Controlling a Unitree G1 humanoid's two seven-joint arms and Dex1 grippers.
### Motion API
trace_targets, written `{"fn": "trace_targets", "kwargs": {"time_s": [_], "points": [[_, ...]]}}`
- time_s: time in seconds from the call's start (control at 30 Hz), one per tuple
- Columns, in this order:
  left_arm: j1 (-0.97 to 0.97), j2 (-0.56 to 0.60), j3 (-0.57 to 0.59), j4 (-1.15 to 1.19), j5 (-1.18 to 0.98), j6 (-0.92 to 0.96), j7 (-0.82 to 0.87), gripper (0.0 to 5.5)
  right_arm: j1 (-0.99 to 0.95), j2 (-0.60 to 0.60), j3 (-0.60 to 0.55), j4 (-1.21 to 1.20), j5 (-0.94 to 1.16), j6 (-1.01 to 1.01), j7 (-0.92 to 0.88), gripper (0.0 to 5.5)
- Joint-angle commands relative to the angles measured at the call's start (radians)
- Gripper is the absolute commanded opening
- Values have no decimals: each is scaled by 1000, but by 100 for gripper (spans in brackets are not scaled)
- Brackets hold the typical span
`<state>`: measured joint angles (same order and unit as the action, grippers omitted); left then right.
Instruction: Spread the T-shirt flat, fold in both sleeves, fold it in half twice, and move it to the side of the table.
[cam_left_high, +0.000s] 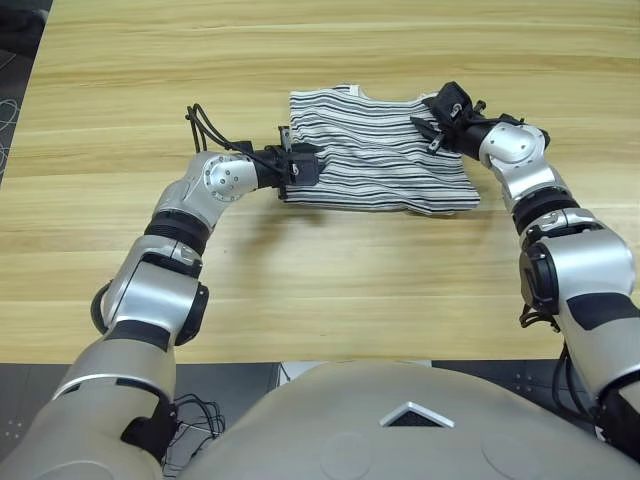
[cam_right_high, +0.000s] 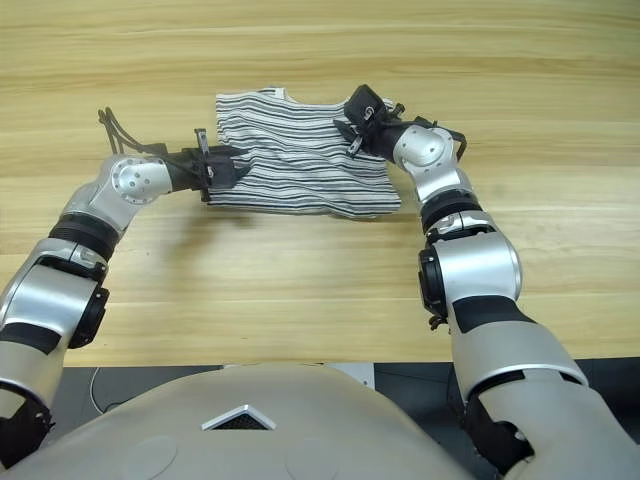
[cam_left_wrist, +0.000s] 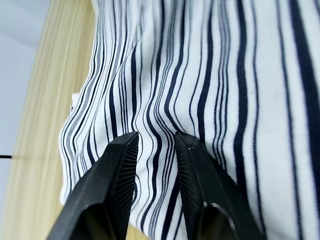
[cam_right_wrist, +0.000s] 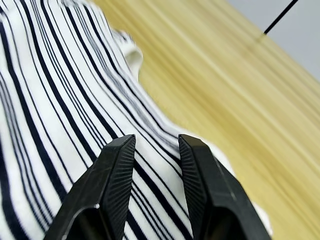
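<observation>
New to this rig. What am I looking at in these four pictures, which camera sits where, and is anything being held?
It is a humanoid robot with two arms, each ending in a two-fingered tool. The two wide pictures come from a stereo camera on its head, looking down over the arms; both show the same scene. The two close pictures come from cameras on the wrists, looking along the black fingers. On the wooden table lies a striped T-shirt, folded to a rough rectangle. The left tool sits at the shirt's left edge, and the right tool is over its right side, near the far corner. Both have their fingers apart with cloth showing in the gap. Neither looks clamped.
</observation>
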<state>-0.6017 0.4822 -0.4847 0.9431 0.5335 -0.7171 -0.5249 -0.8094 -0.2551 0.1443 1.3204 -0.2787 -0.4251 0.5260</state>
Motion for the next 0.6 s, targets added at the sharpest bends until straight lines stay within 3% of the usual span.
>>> {"fn": "trace_targets", "kwargs": {"time_s": [0.03, 0.3, 0.6], "points": [[124, 91, -104, -95, 125, -11, -32, 137, -37, -28, 53, 29, -75, 96, -90, 157], [295, 246, -80, -541, 63, 84, -156, 137, -75, 7, 91, 27, -110, 74, -77, 157], [349, 239, -40, -838, 68, 268, -201, 137, -56, 20, 131, -9, -117, -154, 30, 157]]}}
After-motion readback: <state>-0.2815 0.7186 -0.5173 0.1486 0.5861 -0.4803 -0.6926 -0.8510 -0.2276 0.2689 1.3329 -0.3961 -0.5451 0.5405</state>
